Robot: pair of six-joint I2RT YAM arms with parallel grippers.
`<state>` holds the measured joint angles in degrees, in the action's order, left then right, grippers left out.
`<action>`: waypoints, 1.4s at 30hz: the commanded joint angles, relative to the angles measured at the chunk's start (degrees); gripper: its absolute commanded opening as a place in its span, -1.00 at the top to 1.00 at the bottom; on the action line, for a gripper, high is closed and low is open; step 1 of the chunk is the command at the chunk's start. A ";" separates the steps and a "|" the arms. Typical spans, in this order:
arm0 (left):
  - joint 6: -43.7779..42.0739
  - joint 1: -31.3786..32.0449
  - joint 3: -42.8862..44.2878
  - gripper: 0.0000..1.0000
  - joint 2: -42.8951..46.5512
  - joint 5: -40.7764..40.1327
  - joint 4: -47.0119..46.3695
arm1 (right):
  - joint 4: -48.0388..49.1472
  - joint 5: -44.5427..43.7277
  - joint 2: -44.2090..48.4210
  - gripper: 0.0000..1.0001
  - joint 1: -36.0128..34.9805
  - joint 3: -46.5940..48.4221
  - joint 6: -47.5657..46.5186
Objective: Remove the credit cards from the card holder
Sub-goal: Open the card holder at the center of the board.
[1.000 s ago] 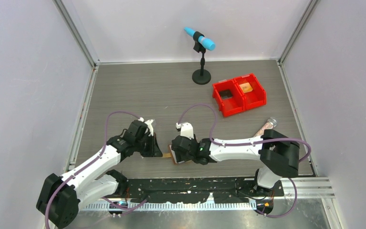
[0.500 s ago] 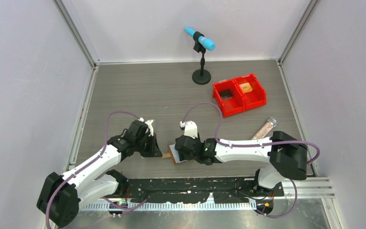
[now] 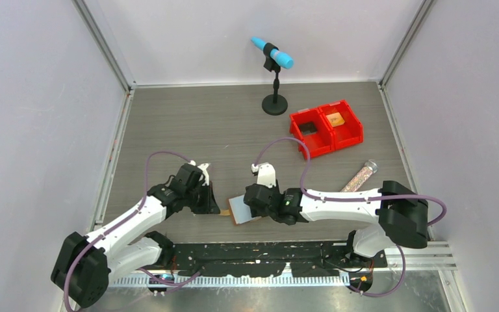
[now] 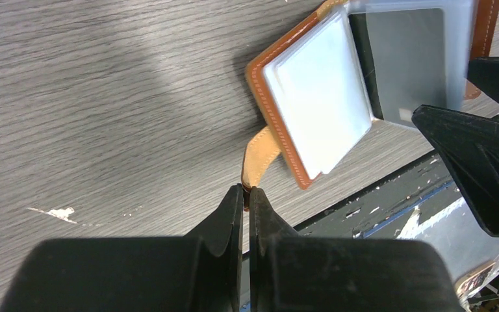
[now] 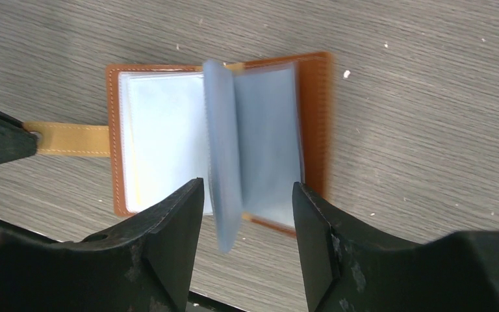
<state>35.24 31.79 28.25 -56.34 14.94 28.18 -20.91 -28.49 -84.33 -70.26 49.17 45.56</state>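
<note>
The brown card holder [image 3: 239, 210] lies open on the table near the front edge, its pale blue-grey sleeves [image 5: 162, 140] facing up. My left gripper [image 4: 247, 190] is shut on its tan tab [image 4: 260, 155], and it shows at the holder's left in the top view [image 3: 216, 207]. My right gripper [image 5: 247, 184] hovers open over the holder's near edge. One loose sleeve page [image 5: 224, 175] stands up between its fingers, touching neither. No credit cards can be told apart; a dark grey rectangle [image 4: 406, 58] shows through one sleeve.
Two joined red bins [image 3: 327, 128] stand at the back right, one with an orange piece [image 3: 336, 119] inside. A blue-headed microphone on a stand [image 3: 274, 62] is at the back. A clear tube of sprinkles [image 3: 360, 173] lies to the right. The black rail [image 3: 266, 260] borders the front edge.
My right arm has drawn back to the right, uncovering more of the holder's blue inside in the top view. Its jaws have narrowed slightly. The left gripper has kept still on the tab.
</note>
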 commanded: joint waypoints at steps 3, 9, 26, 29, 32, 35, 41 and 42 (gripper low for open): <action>-1.23 -0.24 1.36 1.00 -0.60 -1.05 0.91 | -1.06 -1.74 -0.26 -0.24 0.30 0.48 -1.55; -1.12 -0.25 1.58 1.00 -0.96 -1.31 0.91 | 0.18 -0.77 -1.25 -0.27 0.30 1.14 -2.85; 0.25 -0.26 4.63 0.99 2.08 -2.44 4.66 | 3.19 5.43 5.10 0.01 3.01 0.61 -5.60; 0.46 -0.24 4.95 0.96 2.78 -2.45 5.23 | 6.36 9.03 4.69 0.05 5.30 -0.99 -5.33; 0.54 -0.24 4.76 0.95 3.19 -2.57 5.71 | 7.00 9.22 4.61 0.07 5.85 -0.17 -5.88; 0.53 -0.24 4.59 0.93 3.25 -2.49 5.85 | 5.47 8.26 4.38 0.07 6.00 1.92 -6.37; 0.65 -0.28 5.22 0.80 3.39 -2.96 6.55 | 3.38 7.97 4.35 0.00 6.02 3.84 -6.60; 0.63 -0.24 5.34 0.77 3.44 -2.95 6.73 | 3.62 8.64 4.24 0.01 6.02 3.79 -6.64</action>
<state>35.59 31.79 31.40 -53.98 12.60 34.00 -18.06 -20.27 -80.64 -64.14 50.28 39.94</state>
